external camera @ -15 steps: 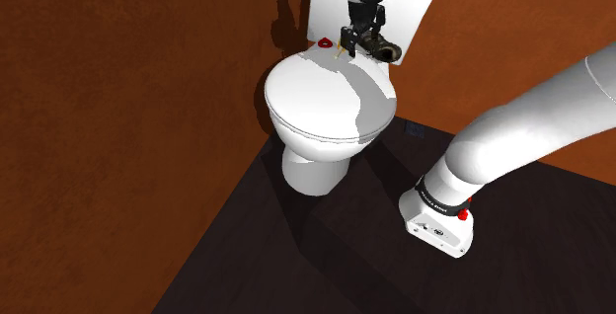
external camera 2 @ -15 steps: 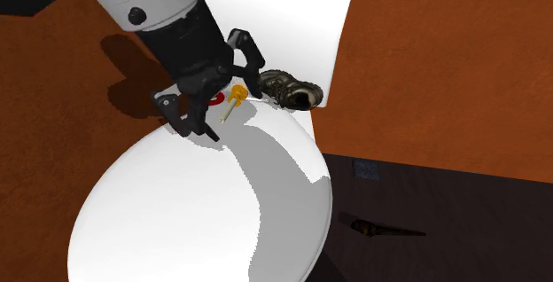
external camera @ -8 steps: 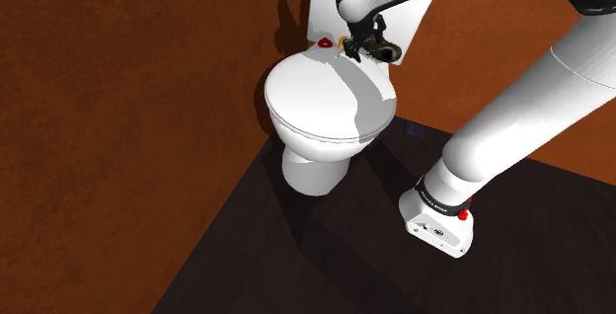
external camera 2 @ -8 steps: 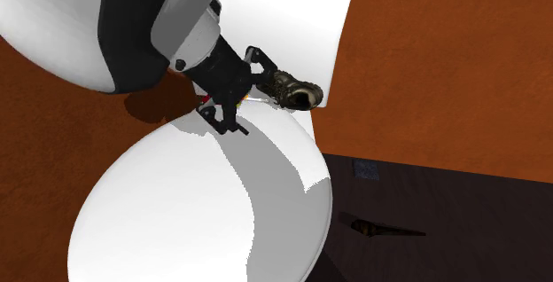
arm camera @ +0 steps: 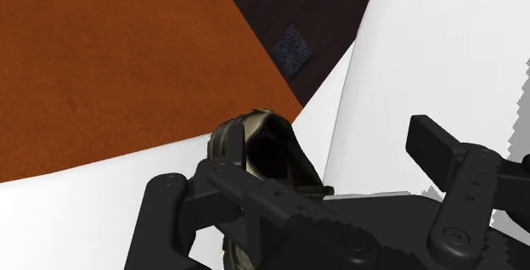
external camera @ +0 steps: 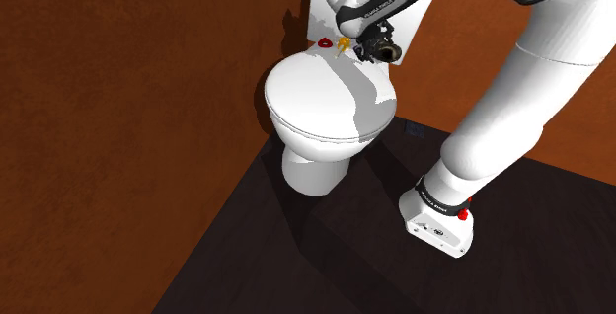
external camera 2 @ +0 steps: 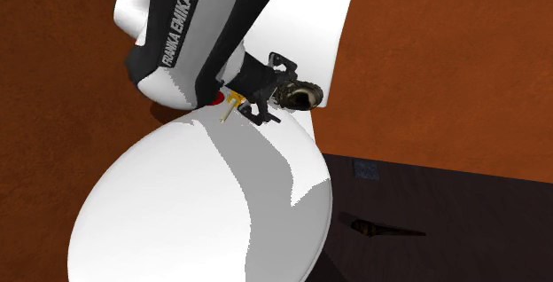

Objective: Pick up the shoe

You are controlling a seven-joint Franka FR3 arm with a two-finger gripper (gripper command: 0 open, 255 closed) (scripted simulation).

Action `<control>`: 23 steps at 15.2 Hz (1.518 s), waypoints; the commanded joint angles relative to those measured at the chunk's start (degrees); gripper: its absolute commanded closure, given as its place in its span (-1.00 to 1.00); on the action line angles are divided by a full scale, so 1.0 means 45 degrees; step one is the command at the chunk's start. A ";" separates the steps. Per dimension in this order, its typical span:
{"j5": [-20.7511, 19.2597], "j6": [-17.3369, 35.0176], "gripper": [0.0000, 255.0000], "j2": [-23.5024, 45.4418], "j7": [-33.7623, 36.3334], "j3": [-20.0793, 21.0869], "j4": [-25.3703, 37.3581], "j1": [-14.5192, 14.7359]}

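At the toilet's (external camera: 314, 100) back, the arm (external camera 2: 177, 32) lettered FRANKA EMIKA has its hand (external camera 2: 278, 90) spread open at the shoe (external camera 2: 304, 97).

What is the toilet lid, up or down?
Down. The white lid lies flat over the bowl, its smooth top facing up.

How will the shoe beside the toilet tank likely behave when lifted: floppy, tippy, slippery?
The shoe looks like a boot with an open collar, so its upper probably yields under the claw. Small beside the toilet lid, it is likely light. Held near the collar, it may tilt toe-down.
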 commanded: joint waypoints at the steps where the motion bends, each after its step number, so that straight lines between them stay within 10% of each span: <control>1: -0.0689 -0.0331 -1.00 0.0702 0.0346 -0.0247 0.0494 -0.0111; 6: -0.2150 -0.1145 -1.00 0.2463 0.0976 -0.0994 0.1899 -0.0362; 16: -0.2286 -0.0593 -1.00 0.3340 0.1718 -0.1026 0.1852 -0.0432; 17: -0.2281 -0.0625 1.00 0.3294 0.1670 -0.1026 0.1861 -0.0431; 23: -0.2273 -0.0651 1.00 0.3227 0.1670 -0.1016 0.1806 -0.0415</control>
